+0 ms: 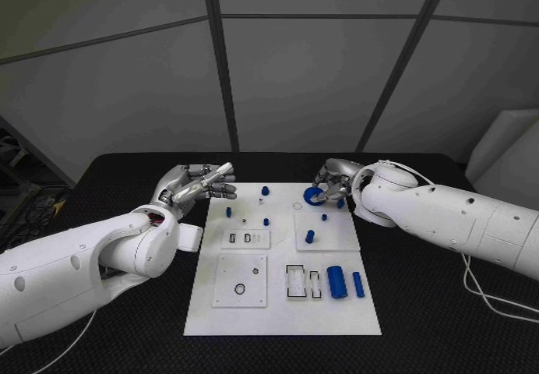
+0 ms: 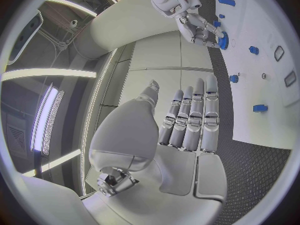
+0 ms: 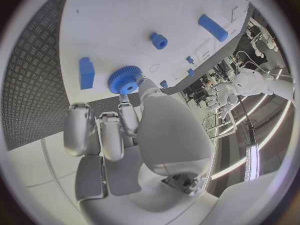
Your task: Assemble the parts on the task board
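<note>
The right hand [image 1: 333,181] pinches a blue gear [image 1: 313,197] over the board's [image 1: 282,315] far edge; the left hand [image 1: 200,185] hovers spread. Several pegs stand seated; 2 cylinders [image 1: 335,282] lie loose—assembly looks partway done.

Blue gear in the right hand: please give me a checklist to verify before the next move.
1. Blue gear pinched by the right hand: ok.
2. Gear is seated on the task board: not ok, it is held above the far edge.
3. Left hand is free, fingers apart: ok.
4. Left hand is off the board: ok, it hovers beside it.
5. Which spot receives the gear: cannot tell.
</note>
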Robot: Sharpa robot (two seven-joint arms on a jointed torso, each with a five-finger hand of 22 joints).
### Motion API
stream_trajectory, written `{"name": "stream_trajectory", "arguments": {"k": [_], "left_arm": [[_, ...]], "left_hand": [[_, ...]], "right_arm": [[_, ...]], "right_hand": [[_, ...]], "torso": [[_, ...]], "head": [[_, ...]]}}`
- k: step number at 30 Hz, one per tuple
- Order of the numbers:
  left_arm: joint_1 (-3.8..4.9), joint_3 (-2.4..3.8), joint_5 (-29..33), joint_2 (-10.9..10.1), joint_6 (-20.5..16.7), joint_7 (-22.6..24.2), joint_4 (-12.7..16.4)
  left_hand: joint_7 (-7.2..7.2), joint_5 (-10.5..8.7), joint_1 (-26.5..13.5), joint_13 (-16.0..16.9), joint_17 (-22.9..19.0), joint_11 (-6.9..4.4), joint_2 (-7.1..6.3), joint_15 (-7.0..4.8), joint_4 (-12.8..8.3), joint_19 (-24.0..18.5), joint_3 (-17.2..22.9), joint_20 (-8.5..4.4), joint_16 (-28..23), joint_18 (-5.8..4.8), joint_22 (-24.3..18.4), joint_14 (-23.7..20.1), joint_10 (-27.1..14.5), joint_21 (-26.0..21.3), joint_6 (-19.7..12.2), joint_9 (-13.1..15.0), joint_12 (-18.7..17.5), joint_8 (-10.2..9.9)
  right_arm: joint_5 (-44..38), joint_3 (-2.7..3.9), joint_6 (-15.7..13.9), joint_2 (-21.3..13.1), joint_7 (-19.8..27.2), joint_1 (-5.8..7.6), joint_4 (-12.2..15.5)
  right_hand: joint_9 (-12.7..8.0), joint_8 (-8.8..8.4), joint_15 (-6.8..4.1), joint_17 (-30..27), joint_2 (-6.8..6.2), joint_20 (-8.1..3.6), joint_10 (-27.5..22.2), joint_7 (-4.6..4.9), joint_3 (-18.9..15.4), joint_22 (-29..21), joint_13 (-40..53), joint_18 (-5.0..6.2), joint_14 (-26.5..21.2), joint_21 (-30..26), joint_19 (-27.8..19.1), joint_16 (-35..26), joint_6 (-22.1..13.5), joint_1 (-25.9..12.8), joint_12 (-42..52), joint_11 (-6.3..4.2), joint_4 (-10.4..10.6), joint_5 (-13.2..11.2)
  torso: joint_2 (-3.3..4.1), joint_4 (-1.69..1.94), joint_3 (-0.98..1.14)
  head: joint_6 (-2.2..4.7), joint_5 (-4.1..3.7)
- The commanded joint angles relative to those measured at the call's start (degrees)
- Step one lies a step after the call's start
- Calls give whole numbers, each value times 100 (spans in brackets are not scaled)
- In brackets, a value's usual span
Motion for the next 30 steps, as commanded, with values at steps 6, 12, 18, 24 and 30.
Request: {"name": "stream_trajectory", "arguments": {"k": [6, 12, 18, 24, 30], "left_arm": [[5, 4, -39, 0, 76, 0, 1], [5, 4, -39, -7, 75, -3, -7], [5, 4, -39, -11, 75, -8, -20], [5, 4, -39, -10, 73, -12, -29], [5, 4, -39, -9, 74, -14, -33]], "left_hand": [[14, -7, -5, -5, 6, 25, 39, 18, -2, -28, -20, 28, -36, -80, -3, -30, -4, 18, 17, -7, -28, -18], [15, -7, 0, -7, 11, 26, 49, 19, -5, -32, -19, 29, -44, -79, -4, -31, -4, 17, 17, -9, -35, -23], [16, -7, 2, -7, 13, 27, 52, 20, -7, -33, -19, 29, -47, -79, -4, -32, -5, 17, 16, -10, -39, -27], [16, -7, 2, -7, 13, 27, 52, 20, -7, -33, -19, 29, -47, -79, -4, -32, -5, 17, 16, -10, -39, -27], [16, -7, 2, -7, 13, 27, 52, 20, -7, -33, -19, 29, -47, -79, -4, -32, -5, 17, 16, -10, -39, -27]], "right_arm": [[-547, -5, 224, 29, -158, 5, -25], [-772, -5, 203, 27, -174, 4, -17], [-884, -6, 164, 27, -135, 3, 6], [-915, -6, 117, 23, -105, 0, 27], [-915, -7, -51, 11, -53, -3, 68]], "right_hand": [[4, 54, 44, 894, 61, -1, 66, -13, 51, 41, 95, -97, 481, 40, 60, 33, 65, 156, 92, 9, -110, -70], [-2, 63, 45, 937, 118, -1, 92, -6, 230, 111, 186, -110, 488, 73, 92, 55, 80, 366, 163, 11, -285, -242], [-5, 68, 49, 971, 104, 3, 134, 0, 314, 169, 258, -121, 494, 99, 121, 72, 96, 455, 227, 16, -387, -224], [-4, 79, 52, 990, 110, 5, 166, 5, 359, 223, 306, -132, 497, 123, 149, 81, 122, 478, 270, 19, -424, -202], [37, 203, 38, 1004, 187, 1, 277, -32, 490, 317, 456, -149, 500, 169, 202, 89, 423, 429, 410, -9, -438, -103]], "torso": [[-5, 2, 0], [-4, 4, 1], [-4, 2, 4], [-5, 1, 3], [-6, 2, 2]], "head": [[-23, -5], [-28, -3], [-36, -4], [-33, -8], [-31, -9]]}}
